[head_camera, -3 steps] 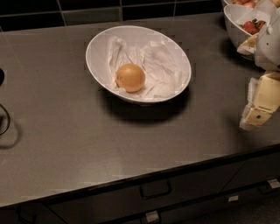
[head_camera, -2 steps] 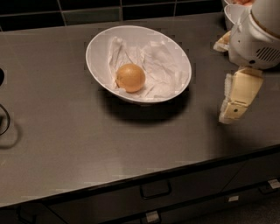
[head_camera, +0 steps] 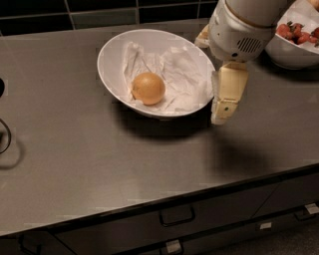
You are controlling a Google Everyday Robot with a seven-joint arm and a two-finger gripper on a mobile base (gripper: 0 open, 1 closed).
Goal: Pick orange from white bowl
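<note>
While the orange (head_camera: 148, 88) lies inside the white bowl (head_camera: 107, 55), on the crumpled white paper (head_camera: 182, 74) that lines it, the gripper (head_camera: 215, 84) hangs over the bowl's right edge. The fruit sits a little left of the bowl's middle, untouched and apart from the gripper. The bowl stands on a dark grey counter (head_camera: 99, 164), its oval rim slanted so that the far side is higher than the near side.

1 cream finger (head_camera: 228, 94) points down just outside the rim, its tip high above the counter beside the bowl. A 2nd cream piece (head_camera: 202, 38) shows behind the rounded white wrist (head_camera: 238, 35), at the far right of the rim. The 2 stand well apart, so the jaws look spread wide, and nothing is held between them.

At the right edge of the counter stands another white bowl (head_camera: 289, 56) holding small red fruits (head_camera: 294, 31), partly hidden by the wrist. Below the counter's front edge is a dark drawer with a handle (head_camera: 177, 216). Dark tiles (head_camera: 99, 10) run along the back.
</note>
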